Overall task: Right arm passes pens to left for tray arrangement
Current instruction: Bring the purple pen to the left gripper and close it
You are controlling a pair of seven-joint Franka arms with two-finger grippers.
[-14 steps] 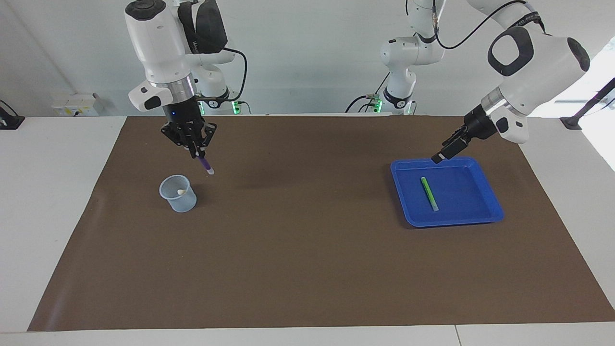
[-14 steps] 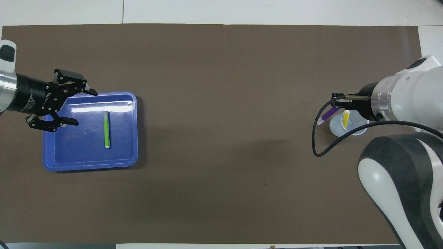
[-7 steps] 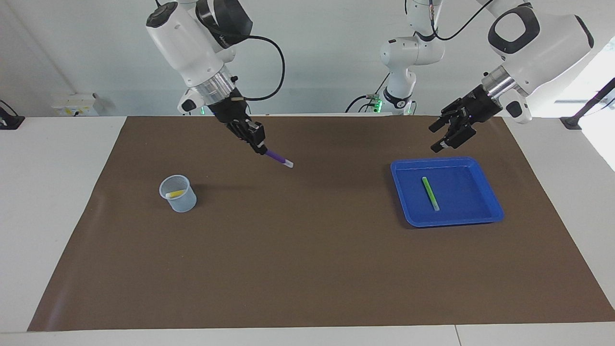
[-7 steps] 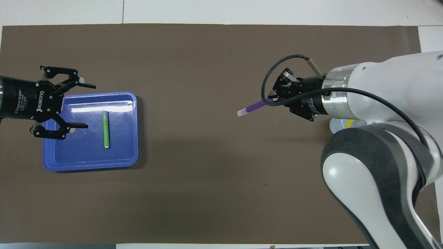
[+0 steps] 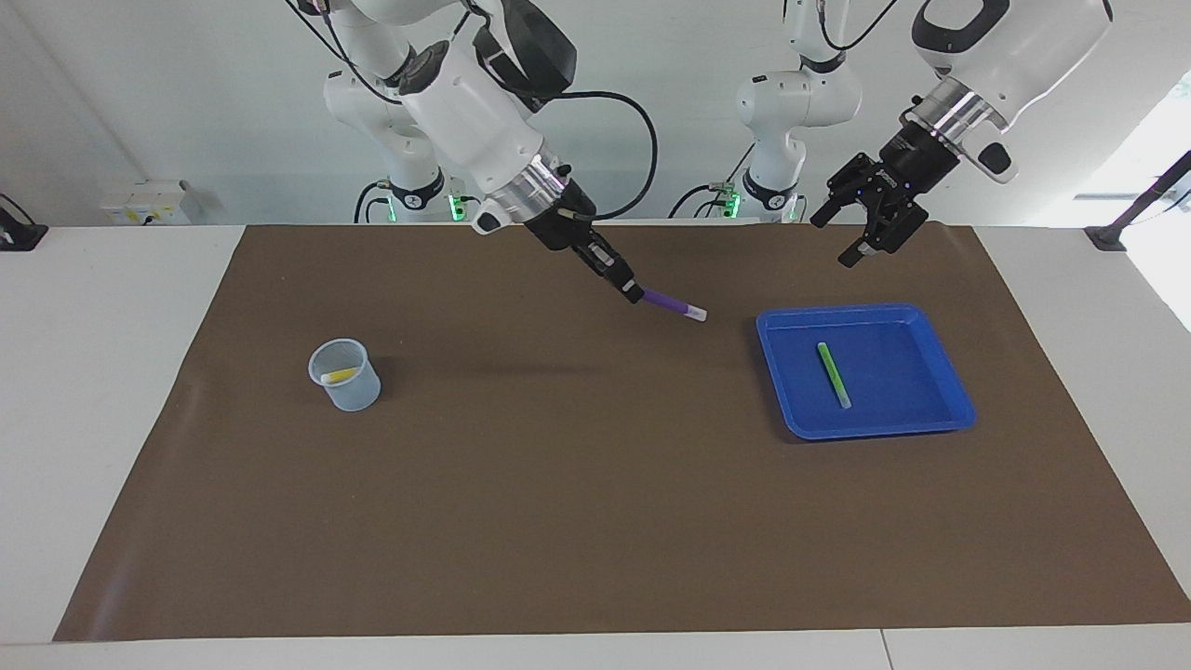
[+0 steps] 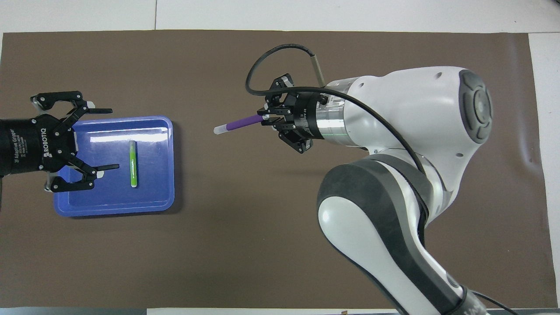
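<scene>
Our right hand (image 5: 635, 294) is clamped on the purple pen (image 5: 676, 306), pale tip pointing toward the tray (image 5: 949, 374). A sec ago that hand hung by the cup (image 5: 345, 375); it has since swung out over mid-desk (image 5: 558, 521), so the pen is now just short of the tray's rim. Our left hand (image 5: 863, 226) has lifted off the tray and turned to face the pen, fingers wide, nothing in them. We judge the handover is close: the hands are near but apart. Green pen (image 5: 833, 374) lies in the tray under the left hand's reach. Yellow pen (image 5: 339, 376) sits in the cup, well away from both hands. So 1 placed, 1 in transit, 1 left.
</scene>
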